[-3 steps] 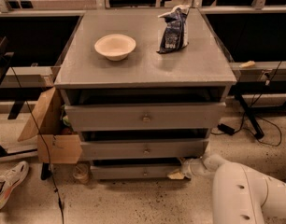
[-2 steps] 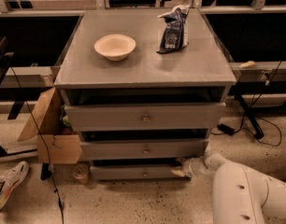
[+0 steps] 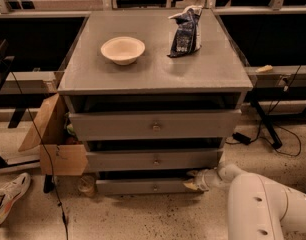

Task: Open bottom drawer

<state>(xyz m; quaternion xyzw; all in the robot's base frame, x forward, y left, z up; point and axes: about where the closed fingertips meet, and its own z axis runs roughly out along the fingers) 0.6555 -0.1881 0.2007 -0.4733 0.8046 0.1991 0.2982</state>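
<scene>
Grey cabinet point(image 3: 228, 104), centre of scene, three drawers stacked under a flat top surface point(image 3: 153, 71).

On the surface:
- Pale round bowl point(image 3: 122, 49), left of middle, upright; smooth pale inside visible down to the bottom.
- Dark blue crumpled bag point(image 3: 185, 31), far right part, standing and leaning slightly; contents not discernible.

Drawers, top to bottom:
- Top drawer point(image 3: 155, 125): tallest and widest front, small centre knob, dark gap above; interior hidden.
- Middle drawer point(image 3: 155, 160): mid-sized front, centre knob, dark gap above; interior hidden.
- Bottom drawer point(image 3: 133, 186): narrowest, thinnest front, lowest in the cabinet, just above the speckled floor point(image 3: 158, 219); small round knob point(image 3: 154, 187) at centre; dark slit above the front, tray interior out of sight.

Gripper point(image 3: 194, 180): at the right end of the bottom drawer's front, touching or just beside its upper right corner; nearly closed; any hold cannot be told. White arm point(image 3: 263, 209) reaching in from the near right.

Beside the cabinet, left: brown cardboard box point(image 3: 63, 159) on the floor, one flap raised; contents indistinct. Light-coloured shoe point(image 3: 8, 196) at the near left edge.
</scene>
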